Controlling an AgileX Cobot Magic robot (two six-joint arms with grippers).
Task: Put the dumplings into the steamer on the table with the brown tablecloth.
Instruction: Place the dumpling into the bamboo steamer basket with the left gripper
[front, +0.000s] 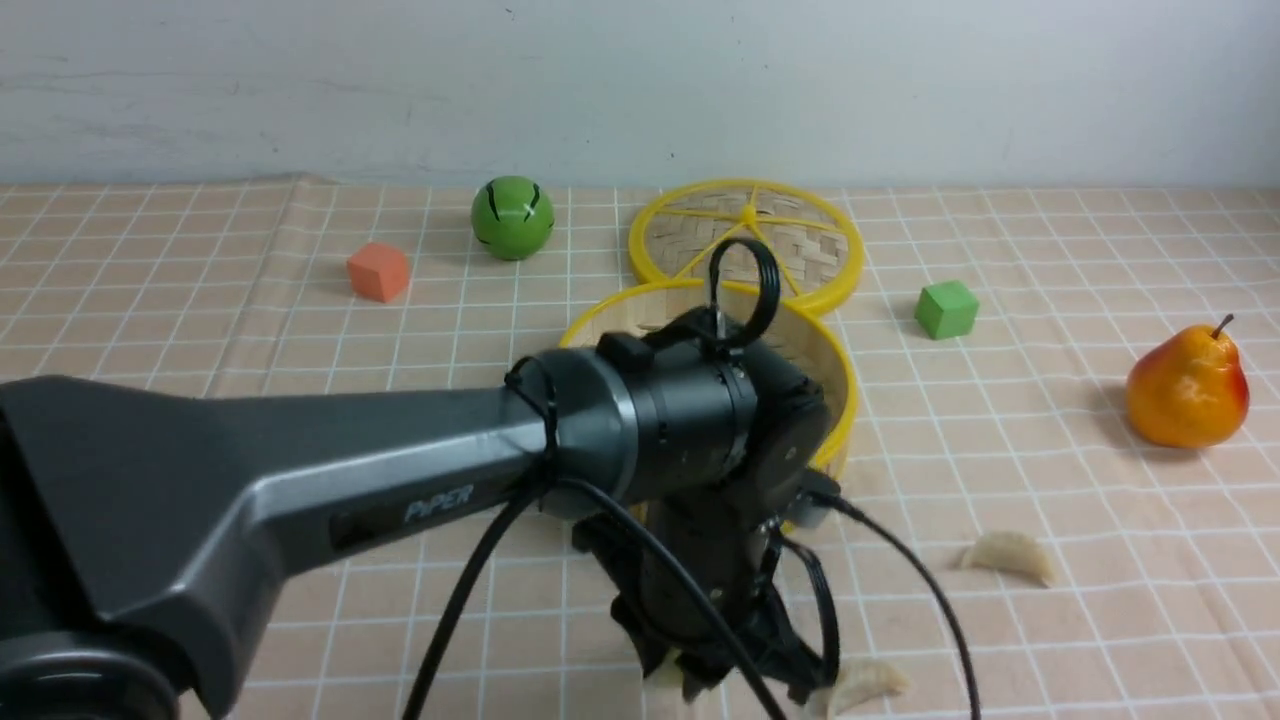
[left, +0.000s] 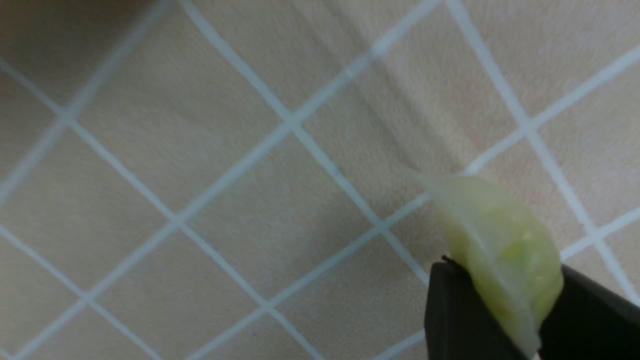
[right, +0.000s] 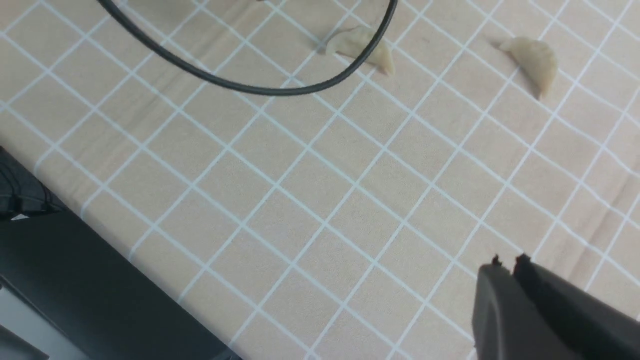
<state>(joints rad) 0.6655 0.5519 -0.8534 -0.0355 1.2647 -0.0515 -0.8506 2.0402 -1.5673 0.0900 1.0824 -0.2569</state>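
1. The worktop is covered by a brown tablecloth, light peach-brown with a white grid and a few soft wrinkles; a plain pale wall with faint marks stands behind it.
2. The steamer sits upright on the cloth, its round open mouth facing up, partly covered from view by the left arm.
3. Beyond the steamer lies the woven lid, its yellow ribs facing up. Farther back and left of the steamer are a green striped ball and an orange block; to its right are a green block and, well apart, a red-yellow pear.
4. The green dumpling is on the robot's side of the steamer, pinched between the fingers of the left gripper. Its long axis runs lengthwise with the fingers, one thin end pointing out past their tips, the other back between them.
5. One beige dumpling lies nearer the robot than the steamer and to its right; its long axis runs mostly sideways, the right end angled toward the robot.
6. The nearer beige dumpling also lies sideways, its left end angled toward the robot.
7. The right gripper has its fingers pressed together above the cloth, holding nothing.
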